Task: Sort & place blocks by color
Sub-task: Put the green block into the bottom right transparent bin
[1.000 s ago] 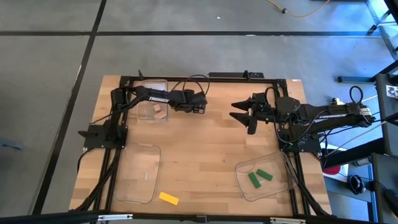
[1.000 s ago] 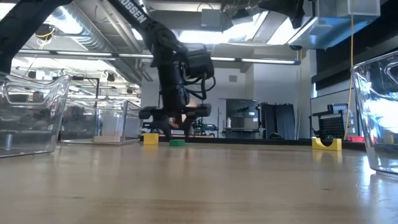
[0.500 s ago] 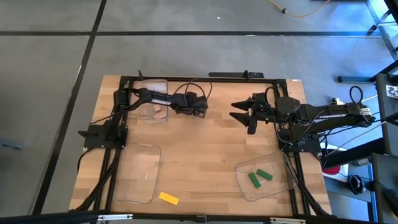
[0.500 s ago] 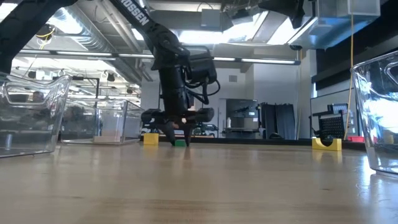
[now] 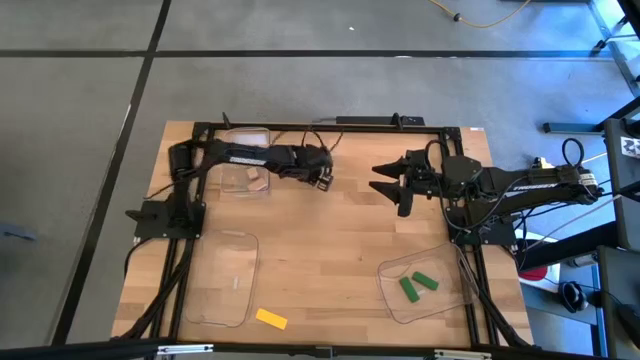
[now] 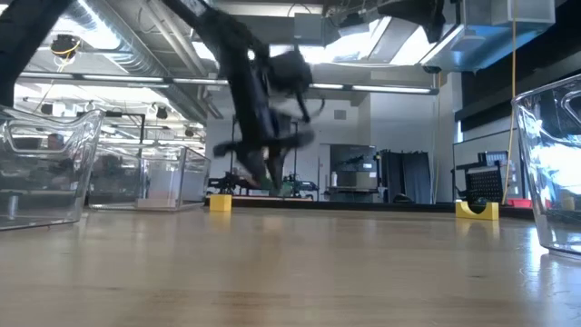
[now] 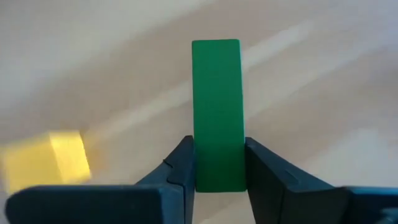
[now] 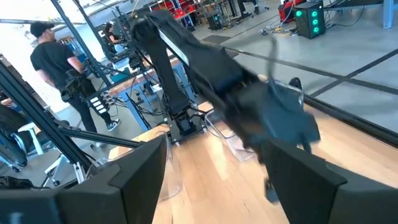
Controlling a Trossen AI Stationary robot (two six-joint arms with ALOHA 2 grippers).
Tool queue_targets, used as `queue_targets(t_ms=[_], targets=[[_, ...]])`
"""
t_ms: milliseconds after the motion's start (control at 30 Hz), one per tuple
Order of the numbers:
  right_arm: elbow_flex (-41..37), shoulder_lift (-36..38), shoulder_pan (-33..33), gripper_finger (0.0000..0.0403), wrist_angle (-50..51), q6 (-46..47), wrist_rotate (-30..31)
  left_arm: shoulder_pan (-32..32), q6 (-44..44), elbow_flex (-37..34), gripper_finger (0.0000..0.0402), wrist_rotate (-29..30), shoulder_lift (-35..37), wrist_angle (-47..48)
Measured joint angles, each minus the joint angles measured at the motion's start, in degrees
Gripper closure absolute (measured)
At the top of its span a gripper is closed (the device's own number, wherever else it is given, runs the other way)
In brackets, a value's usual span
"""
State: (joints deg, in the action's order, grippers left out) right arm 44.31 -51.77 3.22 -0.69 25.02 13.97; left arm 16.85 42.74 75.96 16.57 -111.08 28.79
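Now left tool (image 7: 217, 180) clamps green block (image 7: 216, 112) (long axis pointing straight out).

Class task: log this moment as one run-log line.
left pincer: shut on green block, off table | right pincer: open, waiting mid-table

Bare table (image 5: 330, 240) lies open between my left gripper (image 5: 322, 176) and my right gripper (image 5: 388, 187), and on toward the near side. Clear trays flank that space: the empty tray (image 5: 222, 277) and the tray of green blocks (image 5: 392, 268).
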Motion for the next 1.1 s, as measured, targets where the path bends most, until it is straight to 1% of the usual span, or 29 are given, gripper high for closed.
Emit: queue_targets(t_ms=[100,200,267,333,433,533,633,700,800,933,1000,1100], targets=[[0.0,0.0,0.0,0.0134,1.4,0.2,0.0,-0.9,-7.7,0.0,0.0309,1.1,5.1,0.3],[0.0,0.0,0.0,0.0134,2.9,0.3,0.0,-3.2,-12.8,-0.3,0.0309,1.5,10.8,0.0],[0.0,-0.2,0.0,0.0134,3.3,-0.1,-0.7,-5.2,-15.7,-2.0,0.0309,0.9,15.1,-2.5],[0.0,-0.6,0.0,0.0134,3.4,-1.4,-2.1,-7.1,-16.7,-5.1,0.0309,-1.0,19.4,-5.8],[0.0,-1.2,0.0,0.0134,3.4,-2.0,-3.6,-9.9,-16.5,-12.2,0.0309,-4.3,26.4,-15.5],[0.0,-2.4,0.0,0.0134,3.3,-2.7,-4.5,-13.1,-15.2,-20.3,0.0309,-7.9,32.9,-28.8],[0.0,-4.2,0.0,0.0134,3.0,-2.8,-6.2,-15.8,-13.4,-27.4,0.0309,-10.3,37.4,-42.6],[0.0,-5.8,0.0,0.0134,1.9,-1.7,-7.6,-17.3,-13.4,-30.1,0.0309,-10.8,38.7,-50.2],[0.0,-8.5,0.0,0.0134,-1.8,1.6,-9.6,-19.1,-13.5,-32.0,0.0309,-10.9,39.6,-54.4],[0.0,-11.7,0.0,0.0134,-7.1,2.0,-10.2,-20.1,-15.0,-32.0,0.0309,-10.6,39.6,-55.1],[0.0,-13.2,0.0,0.0134,-11.4,3.5,-10.3,-20.2,-15.5,-32.0,0.0309,-10.6,39.4,-55.7],[0.0,-16.3,0.0,0.0134,-18.9,4.8,-12.2,-20.1,-16.8,-32.0,0.0309,-11.0,39.4,-57.0]])
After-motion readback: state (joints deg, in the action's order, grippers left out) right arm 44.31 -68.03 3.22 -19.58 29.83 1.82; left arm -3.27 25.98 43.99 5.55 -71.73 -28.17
